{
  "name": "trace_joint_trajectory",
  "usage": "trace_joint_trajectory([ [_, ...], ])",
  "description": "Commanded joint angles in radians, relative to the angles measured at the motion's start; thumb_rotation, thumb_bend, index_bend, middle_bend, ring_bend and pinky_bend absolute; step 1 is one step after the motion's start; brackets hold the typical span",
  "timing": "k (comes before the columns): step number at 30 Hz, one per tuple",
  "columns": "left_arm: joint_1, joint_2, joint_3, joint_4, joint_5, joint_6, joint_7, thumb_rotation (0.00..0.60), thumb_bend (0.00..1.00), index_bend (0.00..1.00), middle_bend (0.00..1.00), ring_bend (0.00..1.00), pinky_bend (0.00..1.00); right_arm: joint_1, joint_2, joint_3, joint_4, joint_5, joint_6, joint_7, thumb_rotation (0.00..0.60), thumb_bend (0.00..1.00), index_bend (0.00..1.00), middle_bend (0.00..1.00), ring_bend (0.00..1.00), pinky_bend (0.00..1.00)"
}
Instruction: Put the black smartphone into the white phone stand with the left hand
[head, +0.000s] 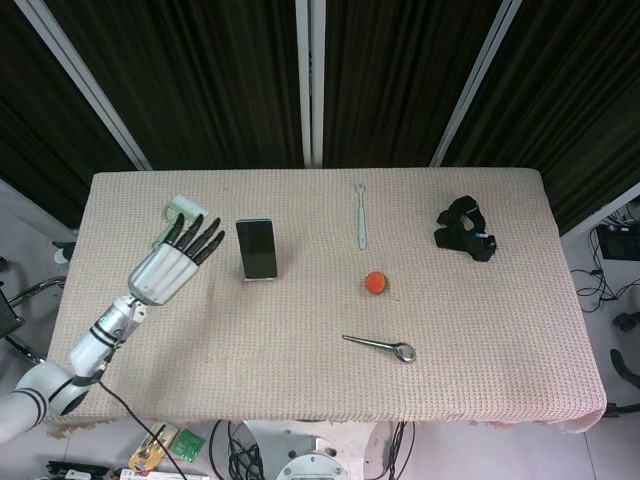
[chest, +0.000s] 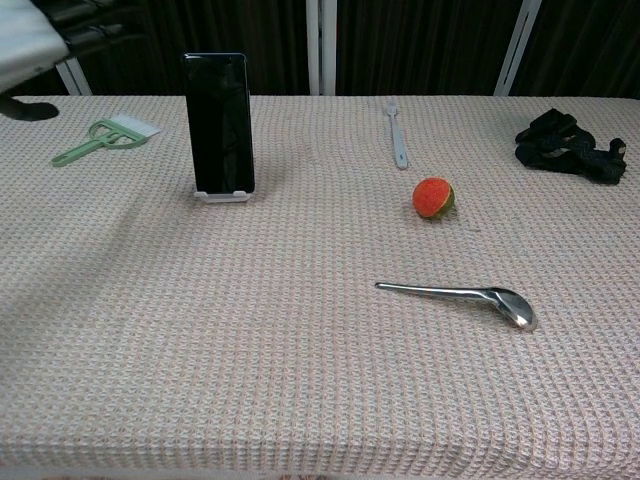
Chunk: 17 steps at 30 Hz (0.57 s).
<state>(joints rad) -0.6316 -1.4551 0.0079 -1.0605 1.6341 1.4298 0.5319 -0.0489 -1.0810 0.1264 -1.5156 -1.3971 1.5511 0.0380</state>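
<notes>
Black smartphone (chest: 219, 122): upright in white phone stand (chest: 224, 195), left of frame centre. Judged rigid, slick, fragile; best gripped by side edges. Left hand (head: 172, 265): fingers spread, nothing held.

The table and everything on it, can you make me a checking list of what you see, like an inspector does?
Surface: table covered with a beige woven cloth.
Job's things: black smartphone stands upright in the white phone stand.
Clutter: green brush, grey wrench, orange ball, metal spoon, black bundle.
Hands: left hand open, fingers spread, apart from the phone; right hand not in view.
Cables: some on the floor beside and below the table.
Surroundings: dark curtains behind.
</notes>
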Motion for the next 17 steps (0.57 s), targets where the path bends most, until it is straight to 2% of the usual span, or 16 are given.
trace_joint_trajectory([
  [1,0.206,0.115,-0.012,-0.248,-0.173,0.108,-0.215,0.584,0.15,0.01,0.0,0.08,0.22,0.008,-0.004,-0.006,0.006,-0.02,-0.003,-0.001,0.6,0.18,0.0,0.0,0.0,0.0],
  [3,0.274,0.169,0.017,-0.354,-0.228,0.087,-0.336,0.518,0.15,0.01,0.01,0.08,0.22,0.013,-0.006,-0.015,0.007,-0.04,-0.005,-0.004,0.6,0.18,0.0,0.0,0.0,0.0],
  [5,0.327,0.204,0.047,-0.408,-0.259,0.066,-0.435,0.395,0.15,0.01,0.01,0.08,0.22,0.019,-0.007,-0.027,0.007,-0.059,-0.013,-0.003,0.6,0.18,0.0,0.0,0.0,0.0],
  [6,0.345,0.211,0.059,-0.412,-0.261,0.064,-0.459,0.343,0.15,0.01,0.01,0.08,0.22,0.022,-0.008,-0.031,0.007,-0.064,-0.019,-0.003,0.6,0.18,0.0,0.0,0.0,0.0],
  [8,0.377,0.211,0.085,-0.386,-0.239,0.074,-0.489,0.3,0.14,0.01,0.01,0.07,0.22,0.028,-0.009,-0.041,0.005,-0.072,-0.034,-0.005,0.6,0.18,0.0,0.0,0.0,0.0],
  [12,0.428,0.193,0.133,-0.282,-0.158,0.106,-0.531,0.297,0.14,0.02,0.01,0.07,0.22,0.045,-0.021,-0.052,0.006,-0.084,-0.062,-0.02,0.6,0.18,0.0,0.0,0.0,0.0],
  [17,0.464,0.184,0.13,-0.252,-0.14,0.124,-0.556,0.296,0.14,0.02,0.02,0.07,0.22,0.067,-0.036,-0.053,-0.001,-0.096,-0.08,-0.041,0.6,0.18,0.0,0.0,0.0,0.0],
])
